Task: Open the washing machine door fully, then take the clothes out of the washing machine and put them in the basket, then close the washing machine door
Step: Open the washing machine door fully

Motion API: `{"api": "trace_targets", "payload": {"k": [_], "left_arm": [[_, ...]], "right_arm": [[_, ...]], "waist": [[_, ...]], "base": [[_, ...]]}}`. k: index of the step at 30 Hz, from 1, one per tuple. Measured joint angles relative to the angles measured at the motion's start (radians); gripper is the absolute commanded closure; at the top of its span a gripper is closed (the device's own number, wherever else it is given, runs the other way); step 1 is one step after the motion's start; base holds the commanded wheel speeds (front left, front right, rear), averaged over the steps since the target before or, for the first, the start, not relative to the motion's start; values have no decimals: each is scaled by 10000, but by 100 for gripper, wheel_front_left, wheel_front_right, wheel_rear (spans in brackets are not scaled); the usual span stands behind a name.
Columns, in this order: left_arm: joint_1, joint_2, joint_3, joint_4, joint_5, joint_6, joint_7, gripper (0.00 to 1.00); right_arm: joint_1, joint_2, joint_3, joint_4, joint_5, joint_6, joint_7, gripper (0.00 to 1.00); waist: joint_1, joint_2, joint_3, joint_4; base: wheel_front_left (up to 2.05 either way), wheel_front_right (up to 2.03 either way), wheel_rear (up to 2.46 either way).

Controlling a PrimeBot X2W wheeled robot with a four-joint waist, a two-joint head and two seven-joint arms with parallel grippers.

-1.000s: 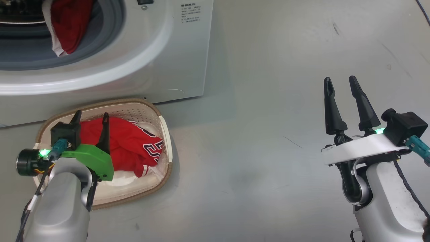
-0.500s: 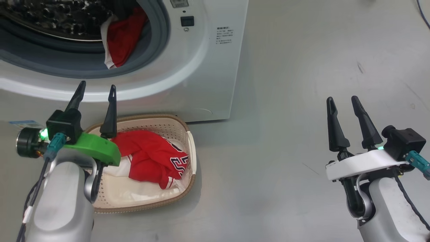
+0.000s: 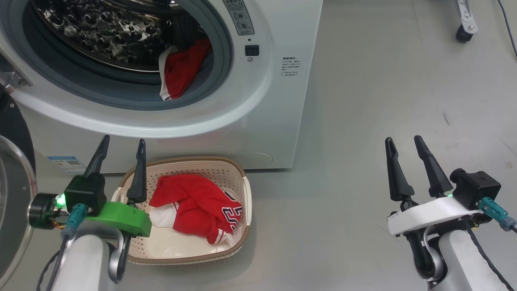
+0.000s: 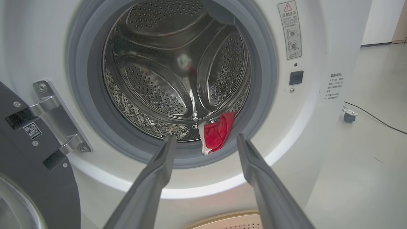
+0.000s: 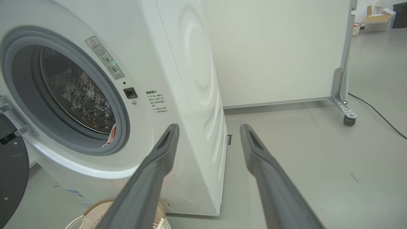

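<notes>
Upward: left pincer [image 3: 124,140], right pincer [image 3: 403,138], agape.

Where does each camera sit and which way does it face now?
Head: on the head, looking down at washer, basket; left gripper, right gripper show.
Left wrist: on the left arm, facing into the drum; own fingers show.
Right wrist: on the right arm, facing the washer's right corner and floor; own fingers show.
Shared: all three show the red jersey at the drum mouth.

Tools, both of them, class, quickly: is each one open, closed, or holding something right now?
Left tool: open, holding nothing.
Right tool: open, holding nothing.
</notes>
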State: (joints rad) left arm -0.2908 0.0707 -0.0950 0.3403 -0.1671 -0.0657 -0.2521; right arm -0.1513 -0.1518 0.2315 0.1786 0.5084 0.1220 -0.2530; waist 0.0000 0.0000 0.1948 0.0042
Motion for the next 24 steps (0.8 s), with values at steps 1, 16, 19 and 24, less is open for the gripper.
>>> {"api": "trace_targets", "payload": {"k": [1, 16, 19, 24], "left_arm": [[94, -23, 4, -75, -2, 2, 0, 0], [1197, -171, 12, -1072, -75, 171, 0, 0], [1323, -174, -8, -1210, -75, 178, 0, 0], [1457, -178, -10, -1383, -75, 180, 0, 0]], "right_arm": [[21, 0, 6, 0, 0, 0, 0, 0], [287, 15, 251, -48, 12, 0, 0, 0], [288, 13, 276, -63, 13, 0, 0, 0], [288, 12, 295, -94, 13, 0, 0, 0]], "waist": [[0, 0, -60, 27], [0, 0, -451, 269], [0, 0, -450, 287], [0, 0, -434, 289]], "base": [[0, 0, 0], [0, 0, 0], [0, 0, 0], [0, 0, 0]]}}
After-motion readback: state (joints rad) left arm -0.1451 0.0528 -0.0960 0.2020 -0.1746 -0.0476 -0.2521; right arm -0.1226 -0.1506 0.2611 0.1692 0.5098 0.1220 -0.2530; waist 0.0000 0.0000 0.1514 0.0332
